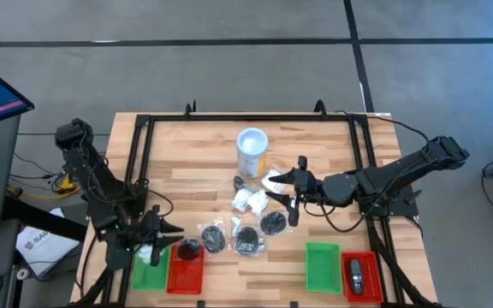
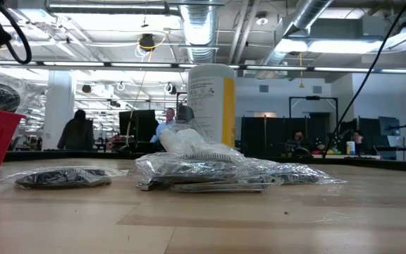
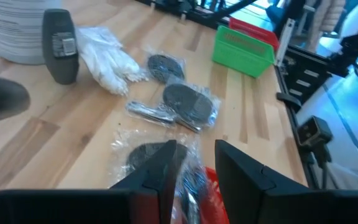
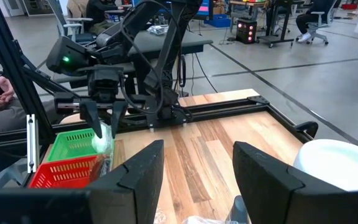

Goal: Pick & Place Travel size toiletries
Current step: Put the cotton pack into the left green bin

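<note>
Wrapped packets [image 2: 210,169] mostly still litter the worktop [image 1: 315,145]; left gripper [image 1: 157,244] holds one over near-left trays [image 1: 185,272], right gripper [image 1: 294,197] part open.

Lighting was bright and even, from ceiling strip lights [image 2: 104,8] seen in the low view. Shadows on the wooden surface [image 1: 195,145] were soft and short. Clear wrappers [image 2: 210,166] caught glare. Left wrist view was motion-blurred overall; its own hand [image 3: 194,168] looked soft. Low view's background was hazy.
</note>
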